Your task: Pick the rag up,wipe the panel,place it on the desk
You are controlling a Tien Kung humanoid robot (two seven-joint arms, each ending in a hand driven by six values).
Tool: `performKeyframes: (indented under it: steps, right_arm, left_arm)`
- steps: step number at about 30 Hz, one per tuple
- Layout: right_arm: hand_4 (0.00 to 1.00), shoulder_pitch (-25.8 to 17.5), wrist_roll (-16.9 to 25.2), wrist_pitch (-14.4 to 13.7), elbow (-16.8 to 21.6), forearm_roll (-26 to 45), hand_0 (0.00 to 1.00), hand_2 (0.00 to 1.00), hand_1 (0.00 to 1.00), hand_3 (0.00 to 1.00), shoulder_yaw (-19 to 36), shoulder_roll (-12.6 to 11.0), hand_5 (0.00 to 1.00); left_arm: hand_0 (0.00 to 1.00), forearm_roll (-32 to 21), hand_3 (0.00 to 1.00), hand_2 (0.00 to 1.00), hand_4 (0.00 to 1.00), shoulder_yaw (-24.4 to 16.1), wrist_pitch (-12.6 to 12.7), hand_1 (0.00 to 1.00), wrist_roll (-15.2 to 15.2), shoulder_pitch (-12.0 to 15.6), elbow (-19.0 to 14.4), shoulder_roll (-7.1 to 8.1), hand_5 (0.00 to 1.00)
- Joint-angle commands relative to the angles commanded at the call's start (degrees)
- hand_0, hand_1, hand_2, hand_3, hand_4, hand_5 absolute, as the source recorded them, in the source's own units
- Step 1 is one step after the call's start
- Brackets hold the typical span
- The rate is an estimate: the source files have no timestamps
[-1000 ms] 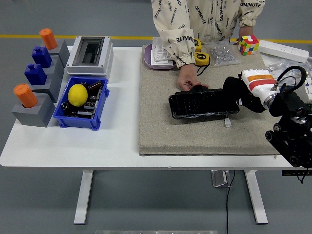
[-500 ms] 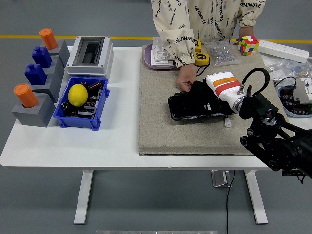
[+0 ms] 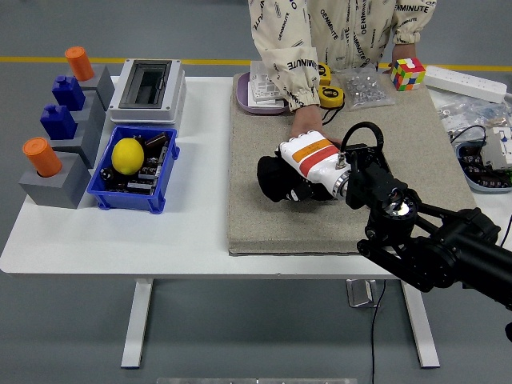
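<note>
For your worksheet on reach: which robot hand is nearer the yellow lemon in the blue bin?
Right. The right hand is over the beige mat, well right of the yellow lemon; the left hand is out of view.

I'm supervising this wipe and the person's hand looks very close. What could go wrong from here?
The person's hand rests at the panel's far edge, right beside the robot's right hand, so the two may collide. The right hand and dark rag cover nearly all of the panel, so whether it slides on the mat cannot be checked. The robot's forearm lies low over the mat and might drag on it.
</note>
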Motion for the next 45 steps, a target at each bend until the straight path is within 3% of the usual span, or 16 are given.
performKeyframes:
  steps: [6,13,25,31,45]
  right_arm:
    - [0.998,0.1,0.0,-0.1,0.5,0.1,0.235,0.356,0.321,0.396,-0.6,0.5,0.096]
    - [0.998,0.2,0.1,-0.3,-1.5,-0.6,0.235,0.356,0.321,0.396,2.8,-0.4,0.097]
    - [0.998,-0.4,0.9,-0.4,-11.1,-2.1,0.236,0.356,0.321,0.396,10.0,-1.9,0.097]
    - [0.998,-1.1,1.1,-0.3,-13.9,-2.8,0.236,0.356,0.321,0.395,12.5,-2.7,0.097]
    - [0.998,-4.0,1.5,-0.3,-18.9,-5.1,0.236,0.356,0.321,0.395,21.5,-7.9,0.096]
  left_arm:
    - [0.650,0.1,0.567,0.743,0.599,-0.1,0.0,0.696,0.0,0.0,0.0,-0.06,0.477]
    - [0.651,0.2,0.567,0.742,0.599,-0.4,0.0,0.696,0.1,0.0,0.0,-0.08,0.477]
    - [0.650,-0.1,0.568,0.741,0.599,-0.2,0.0,0.696,0.0,-0.3,0.0,-0.08,0.477]
    - [0.651,-0.1,0.566,0.741,0.599,-0.3,0.0,0.697,0.0,-0.3,0.0,-0.12,0.476]
    - [0.650,0.0,0.567,0.741,0.599,-0.5,0.0,0.697,0.0,-0.2,0.0,-0.17,0.476]
